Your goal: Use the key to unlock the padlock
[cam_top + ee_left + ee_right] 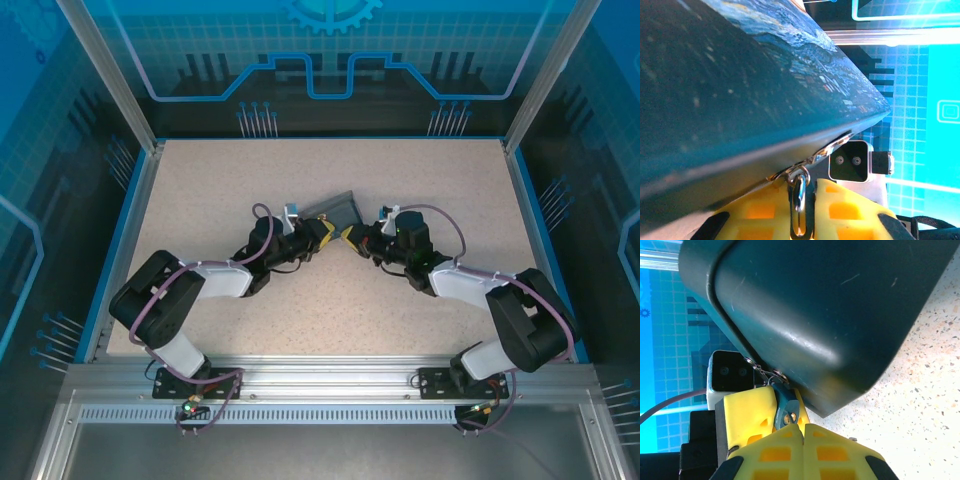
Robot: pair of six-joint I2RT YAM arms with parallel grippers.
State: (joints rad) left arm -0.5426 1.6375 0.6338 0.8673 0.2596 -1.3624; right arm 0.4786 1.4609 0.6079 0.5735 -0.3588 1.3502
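The small blue padlock hangs by its shackle from a ring on the edge of the starry-night tin. My left gripper is shut on the padlock, its yellow fingers on either side of the body. The brassy keyhole faces my right gripper, which is shut with its tips pressed up to the keyhole. A thin sliver of metal there looks like the key; the rest is hidden between the pads. From above, both grippers meet at the near side of the tilted tin.
The tin is tipped up on the speckled table at mid-table, looming over both grippers. A tiny grey bit lies on the table beside my right finger. Blue walls and metal posts ring the table.
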